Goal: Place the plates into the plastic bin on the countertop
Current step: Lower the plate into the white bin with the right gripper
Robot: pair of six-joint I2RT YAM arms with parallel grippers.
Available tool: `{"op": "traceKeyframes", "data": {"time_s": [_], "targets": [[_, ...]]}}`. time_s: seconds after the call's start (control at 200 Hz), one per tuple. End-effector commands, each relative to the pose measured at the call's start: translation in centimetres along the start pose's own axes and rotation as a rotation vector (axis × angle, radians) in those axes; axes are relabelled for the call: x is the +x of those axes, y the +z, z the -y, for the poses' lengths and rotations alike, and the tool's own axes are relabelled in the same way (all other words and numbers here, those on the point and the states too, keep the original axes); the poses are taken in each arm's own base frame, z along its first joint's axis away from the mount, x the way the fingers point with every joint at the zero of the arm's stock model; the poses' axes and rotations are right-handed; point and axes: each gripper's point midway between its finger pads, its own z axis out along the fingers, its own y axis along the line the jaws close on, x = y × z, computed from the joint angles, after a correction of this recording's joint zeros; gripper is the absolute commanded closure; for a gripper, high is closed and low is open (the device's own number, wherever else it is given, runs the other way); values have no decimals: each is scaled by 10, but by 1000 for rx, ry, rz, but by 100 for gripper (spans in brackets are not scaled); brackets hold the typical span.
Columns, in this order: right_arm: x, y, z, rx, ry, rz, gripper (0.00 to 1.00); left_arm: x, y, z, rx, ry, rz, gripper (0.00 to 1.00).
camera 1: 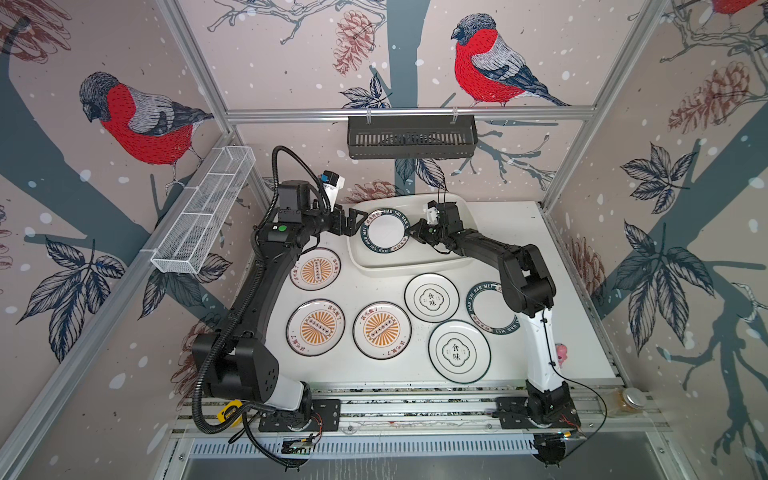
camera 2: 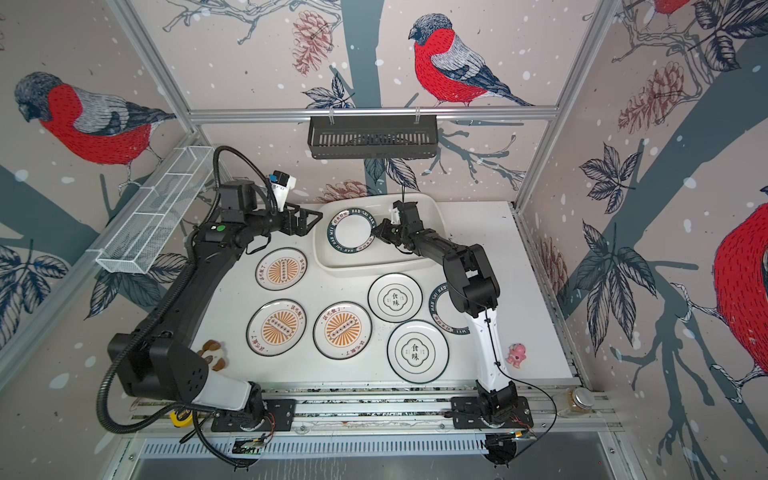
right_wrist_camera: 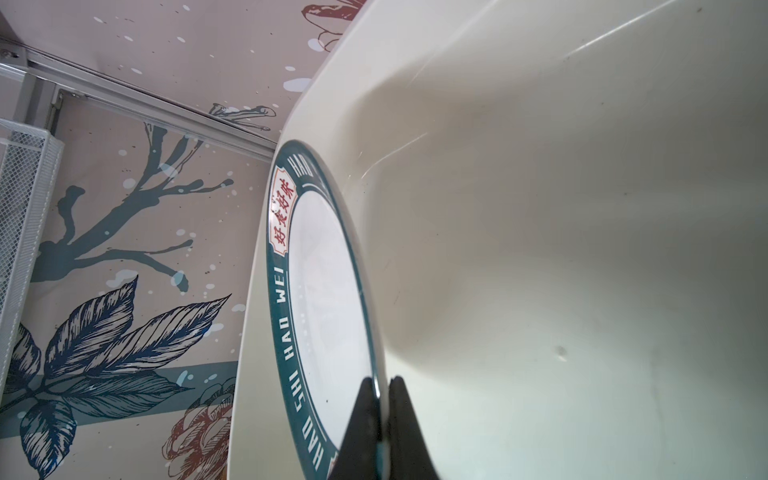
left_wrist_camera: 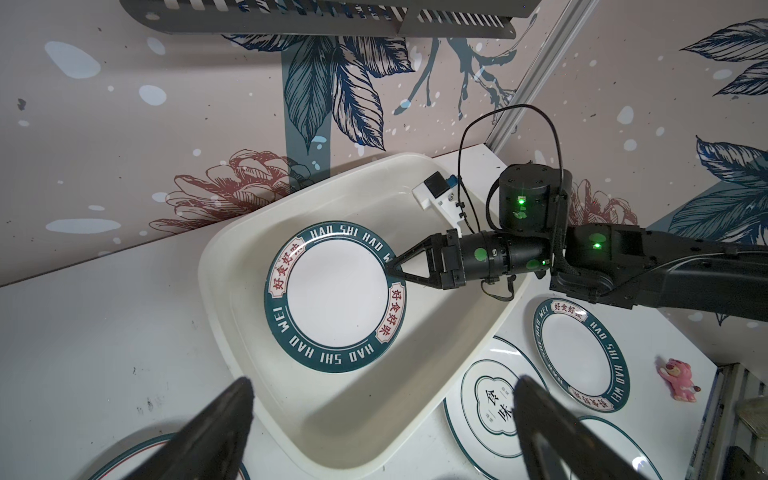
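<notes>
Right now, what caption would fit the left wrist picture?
Right gripper holds a teal-ringed plate by its rim inside the cream bin.

The plastic bin [camera 1: 415, 266] is cream-white, and the far teal-ringed plate [camera 1: 385, 231] has a white centre, white HAO SHI HAO WEI lettering and red characters on cream labels, as does the right teal-ringed plate [camera 1: 486, 311]. On the white, dark-specked countertop [camera 1: 515, 220], the three sunburst plates [camera 1: 316, 268] [camera 1: 316, 327] [camera 1: 381, 330] show orange rays and reddish-brown characters inside thin dark rims, while the two quatrefoil plates [camera 1: 431, 297] [camera 1: 459, 351] carry black emblems on white. The wallpaper [camera 1: 291, 62] is dusty pink with red-breasted grey birds, teal branches and brownish pine cones.
</notes>
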Motion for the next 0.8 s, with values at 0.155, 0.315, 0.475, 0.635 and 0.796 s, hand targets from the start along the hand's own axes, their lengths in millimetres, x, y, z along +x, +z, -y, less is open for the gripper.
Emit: {"op": "traceKeyframes", "data": {"time_s": [0.155,0.315,0.475,0.635,0.796], "targets": [[6,21,4,-12,23,-25,98,-1,1,7,42,28,4,4],[9,29,11,-2,30,-40,96,0,1,7,47,28,6,4],[12,36,19,8,40,-54,95,0,3,7,53,26,4,4],[13,41,25,12,55,-65,94,0,3,8,56,29,4,4],[14,47,31,17,64,-81,92,2,4,7,58,28,-2,4]]}}
